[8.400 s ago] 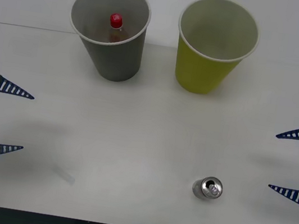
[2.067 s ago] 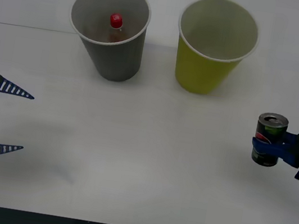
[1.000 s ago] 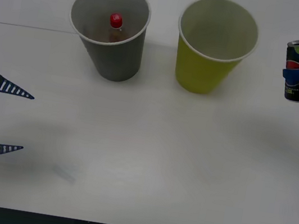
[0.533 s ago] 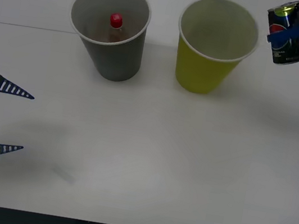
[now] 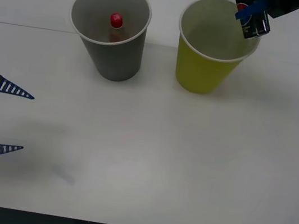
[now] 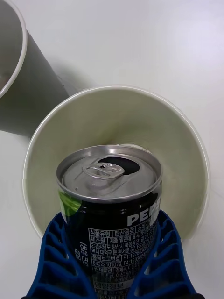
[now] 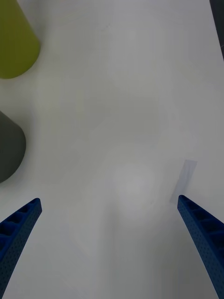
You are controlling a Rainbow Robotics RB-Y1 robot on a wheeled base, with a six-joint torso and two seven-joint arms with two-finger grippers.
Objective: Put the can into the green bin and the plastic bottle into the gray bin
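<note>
Upper right of front view: right gripper [image 5: 255, 11] clamps the can [image 5: 253, 16], tilted over green bin [image 5: 214, 45] rim. Plastic bottle [image 5: 116, 22] sits in gray bin [image 5: 110, 29]. Left gripper [image 5: 0, 118] splayed wide, idle, lower left. Next: center, then let go.

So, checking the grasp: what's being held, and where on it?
The right gripper holds the can by its sides, over the green bin. The left gripper holds nothing.

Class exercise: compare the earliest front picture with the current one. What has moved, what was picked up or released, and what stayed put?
The can, first standing on the table near the robot's right, was gripped by the right gripper, lifted and carried to above the green bin, tilted. Unchanged: the plastic bottle inside the gray bin, both bins, and the open left gripper, parked.
</note>
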